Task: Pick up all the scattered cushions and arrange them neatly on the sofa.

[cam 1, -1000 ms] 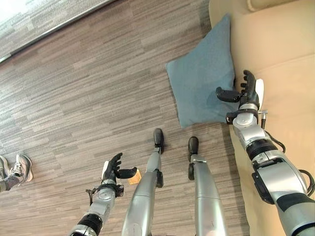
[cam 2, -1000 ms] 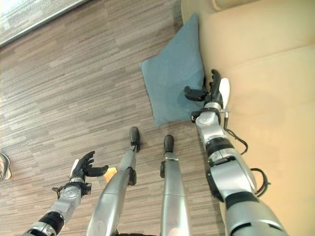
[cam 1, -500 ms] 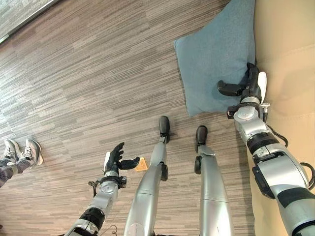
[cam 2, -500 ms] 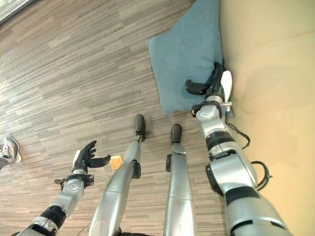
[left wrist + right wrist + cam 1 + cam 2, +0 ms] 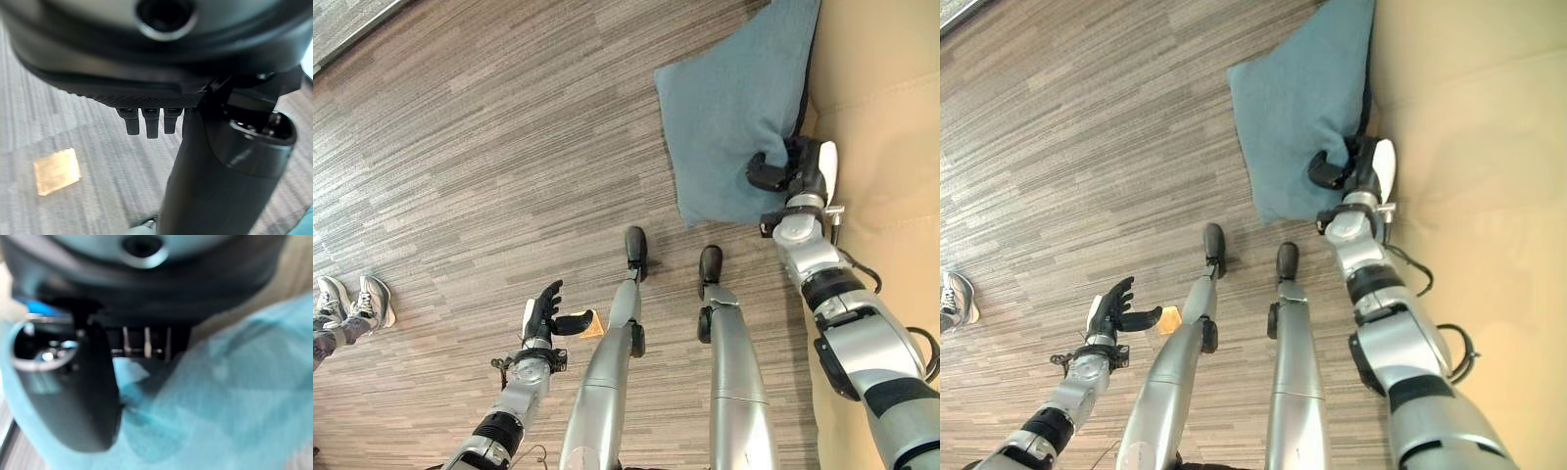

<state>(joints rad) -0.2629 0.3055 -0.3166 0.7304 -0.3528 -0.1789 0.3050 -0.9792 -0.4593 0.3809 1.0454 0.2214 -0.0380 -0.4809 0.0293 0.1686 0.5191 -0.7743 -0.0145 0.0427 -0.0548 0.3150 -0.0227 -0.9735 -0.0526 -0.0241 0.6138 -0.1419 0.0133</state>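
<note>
The right hand (image 5: 795, 166) pinches the blue cushion (image 5: 734, 103) at its edge beside the sofa (image 5: 881, 117); the left hand (image 5: 544, 315) hangs open, well apart.

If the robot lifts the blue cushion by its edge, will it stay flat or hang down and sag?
It will probably sag: the blue cushion looks soft, and its cloth bunches where the right hand pinches its edge beside the sofa. It seems light for its size, so one hand may carry it. The woven cover looks unlikely to slip.
</note>
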